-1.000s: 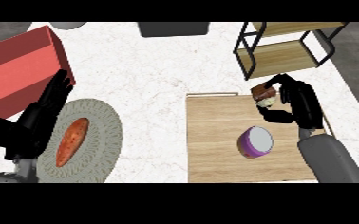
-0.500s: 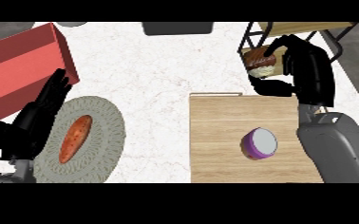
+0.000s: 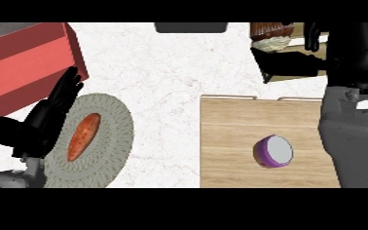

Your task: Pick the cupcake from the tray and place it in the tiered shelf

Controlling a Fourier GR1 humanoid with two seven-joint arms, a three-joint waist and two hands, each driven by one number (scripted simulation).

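The wooden tray fills the view's 5 o'clock area on the white counter. Lying on it, toward its lower right, is a purple container with a pale grey lid. The cupcake is not on the tray.

At 9 to 10 o'clock stands a red box, its open inside in view. Just below it, at 8 o'clock, sits a round grey woven plate with an orange-red sweet potato lying lengthwise on it.

At 1 o'clock, part of the tiered shelf shows under the right arm, mostly covered by it. At 12 o'clock a dark grey object is cut by the top edge.

The right hand is up at 1 to 2 o'clock, over the shelf, with its fingers curled round the cupcake. The cupcake, its brown wrapper on top with pale frosting below, sits at the hand's upper-left side at the very top of the view, held above the shelf area; whether it touches a shelf board cannot be told.

The left hand rests at 9 o'clock, fingers straight and pointing up, beside the plate's left rim and holding nothing.
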